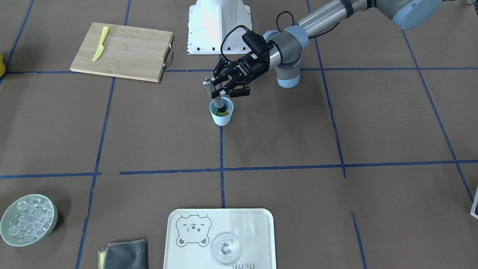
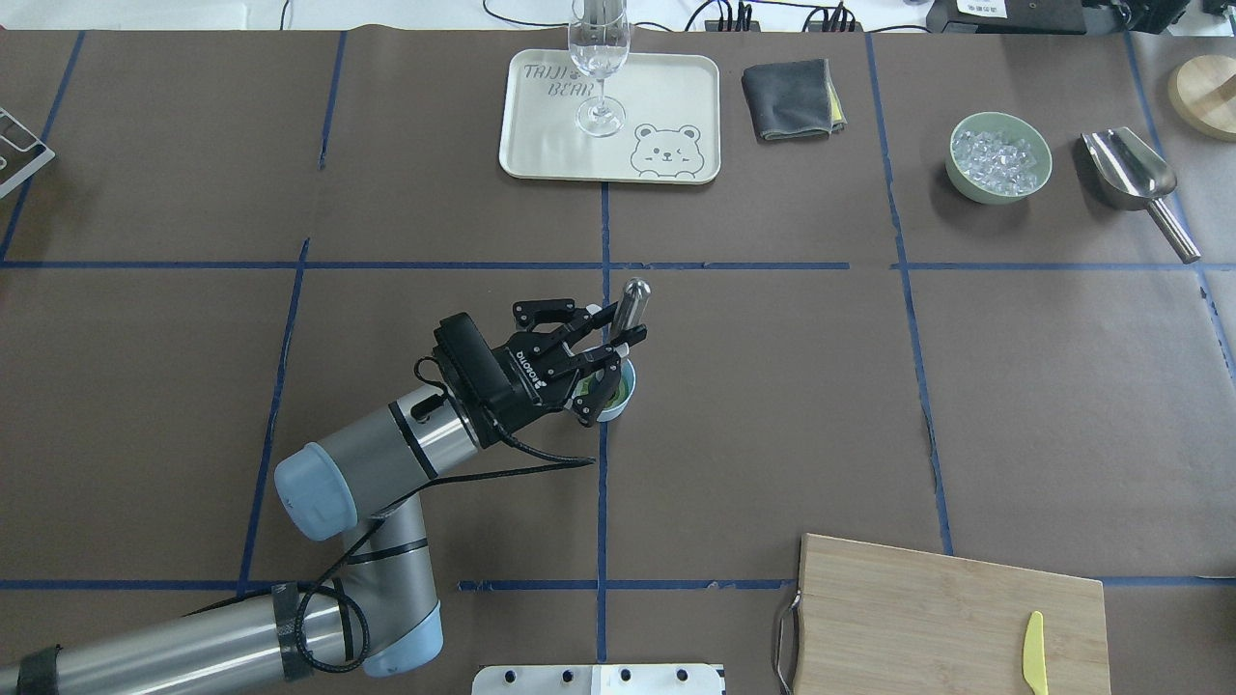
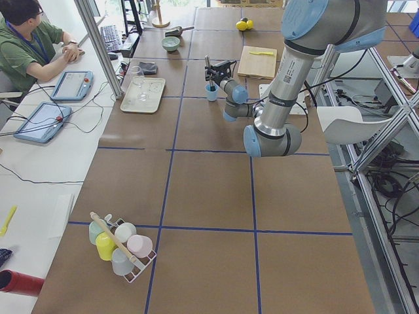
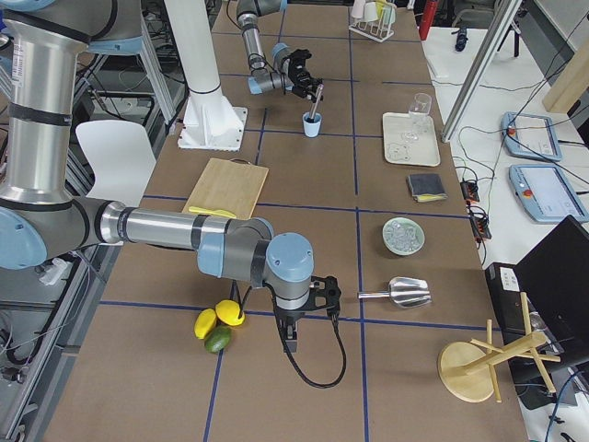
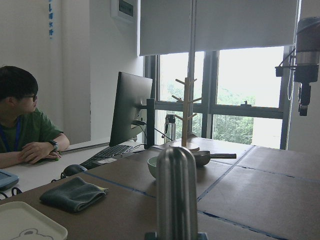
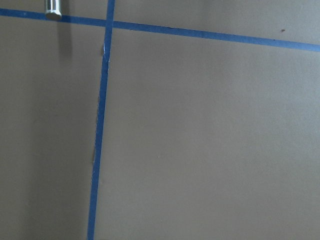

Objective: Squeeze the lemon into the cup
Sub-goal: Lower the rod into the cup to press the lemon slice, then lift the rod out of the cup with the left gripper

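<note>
The light-blue cup (image 1: 222, 116) stands near the table's middle; it also shows in the overhead view (image 2: 618, 403). Yellow-green lemon (image 1: 217, 113) lies inside it, mostly hidden. A tilted steel muddler (image 1: 212, 93) has its dark head down in the cup on the lemon. My left gripper (image 1: 219, 86) reaches in level just above the cup and is shut on the muddler's shaft (image 2: 628, 307). My right gripper (image 4: 293, 339) hangs low over the table far from the cup; it is open.
A cutting board (image 1: 123, 52) with a yellow knife (image 1: 101, 43) lies at the robot's right. A tray (image 1: 257, 231) holds a clear glass (image 1: 225, 248). A green bowl of ice (image 1: 28, 219), a grey cloth (image 1: 125, 255) and a scoop (image 2: 1135, 179) sit along the far edge.
</note>
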Controlling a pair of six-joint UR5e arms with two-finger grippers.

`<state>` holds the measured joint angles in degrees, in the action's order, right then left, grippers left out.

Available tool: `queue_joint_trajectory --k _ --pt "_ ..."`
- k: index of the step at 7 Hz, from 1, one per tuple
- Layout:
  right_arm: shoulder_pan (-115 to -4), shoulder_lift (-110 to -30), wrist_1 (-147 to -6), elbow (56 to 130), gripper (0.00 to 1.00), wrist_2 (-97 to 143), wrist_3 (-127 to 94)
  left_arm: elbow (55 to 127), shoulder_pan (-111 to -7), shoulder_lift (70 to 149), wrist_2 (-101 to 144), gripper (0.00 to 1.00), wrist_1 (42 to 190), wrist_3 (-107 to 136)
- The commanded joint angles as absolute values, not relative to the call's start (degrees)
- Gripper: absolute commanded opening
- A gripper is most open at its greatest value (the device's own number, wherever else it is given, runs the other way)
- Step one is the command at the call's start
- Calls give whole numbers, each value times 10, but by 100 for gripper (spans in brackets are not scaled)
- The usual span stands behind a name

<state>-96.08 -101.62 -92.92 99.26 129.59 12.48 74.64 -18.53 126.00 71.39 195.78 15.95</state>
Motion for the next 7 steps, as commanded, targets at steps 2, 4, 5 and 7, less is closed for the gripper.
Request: queue_joint_trajectory --k 2,4,5,7 --pt "-961 -1017 -930 991 100 1296 125 803 -231 1258 721 0 1942 170" --pt "-961 -1018 -930 991 100 1296 125 829 -275 1246 757 0 1853 218" --pt "-961 -1018 -930 991 100 1296 125 862 -295 1226 781 0 1773 263" --pt "-961 -1018 -930 987 100 1296 125 956 -347 1196 866 0 1544 299"
